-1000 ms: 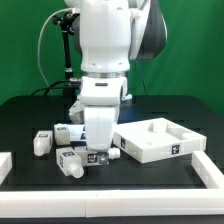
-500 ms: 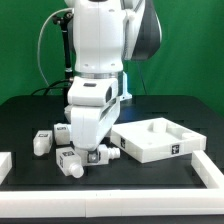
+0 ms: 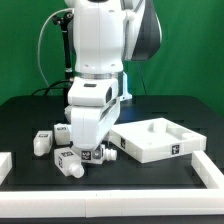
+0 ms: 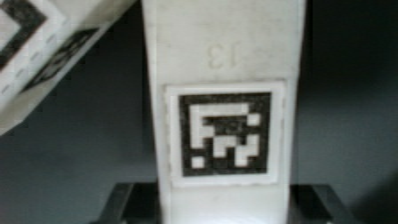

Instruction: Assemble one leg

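low in the centre of the wrist view, the gripper point(image 4: 221, 208) is seen with its jaws closed on the leg point(image 4: 221, 90), a tagged white block. at lower left of the exterior view, it is held down at the black table point(image 3: 25, 112), beside another block point(image 3: 42, 141), a white tray point(image 3: 148, 152) at right.

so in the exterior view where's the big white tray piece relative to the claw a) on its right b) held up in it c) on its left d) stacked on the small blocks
a, the tray piece lies flat toward the exterior view's right of the lowered claw.
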